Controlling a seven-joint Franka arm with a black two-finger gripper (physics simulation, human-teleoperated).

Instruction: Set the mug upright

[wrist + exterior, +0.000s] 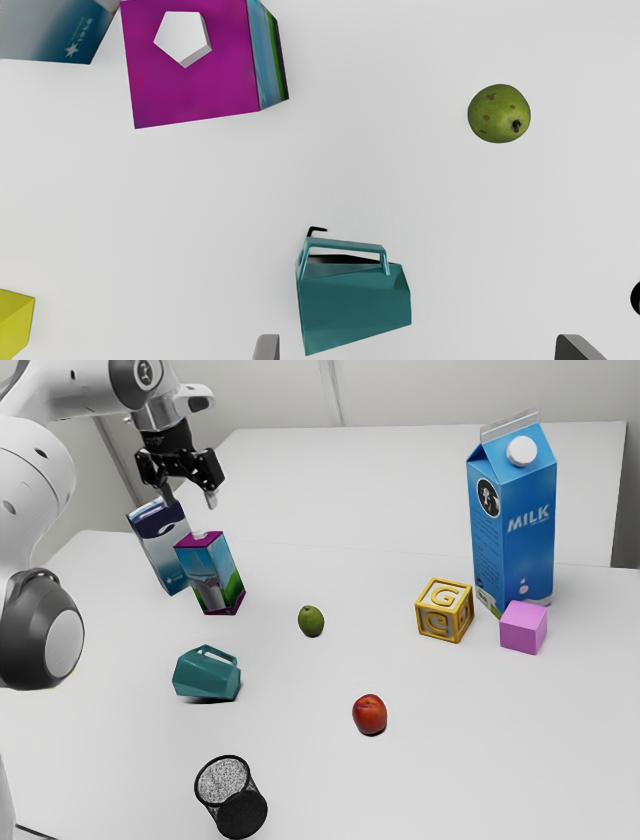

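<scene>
While the arm (70, 390) reaches in from the exterior view's upper left, its gripper (190, 498) hangs high above the table (470, 750), pointing down. Its fingers stand wide apart, holding nothing. Well below them, nearer one finger than the other, the mug (355, 305) lies on its side, its handle on the side toward the fingertips.

Near the white table's (480, 760) far edge stand a tilted box (162, 550), a purple-topped carton (212, 575) and, toward the exterior view's right, the milk carton (525, 510), letter block (444, 609) and pink cube (524, 627). Farther from that edge: green pear (311, 621), teal mug (207, 675) (on its side), red fruit (369, 714), mesh cup (232, 796). A yellow block (15, 320) too.
</scene>
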